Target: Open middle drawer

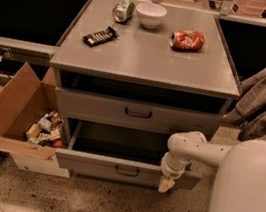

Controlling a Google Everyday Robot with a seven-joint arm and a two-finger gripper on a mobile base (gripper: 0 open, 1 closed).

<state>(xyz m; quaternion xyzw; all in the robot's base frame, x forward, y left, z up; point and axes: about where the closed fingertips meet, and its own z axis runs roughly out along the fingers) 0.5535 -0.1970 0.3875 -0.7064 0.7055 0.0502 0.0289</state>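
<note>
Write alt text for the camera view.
The middle drawer of a grey cabinet stands pulled out, the robot's gripper hanging at its front, right of the handle. The drawer above is shut; a bowl, two cans and a snack bar sit on top.

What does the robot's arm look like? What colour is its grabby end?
The arm is smooth and creamy white, built from round tube shapes with a chunky rounded joint. It grows out of a big rounded white body. No cables show. The gripper is a small pale yellowish tip at the arm's end, in front of the pulled-out lower drawer.
</note>
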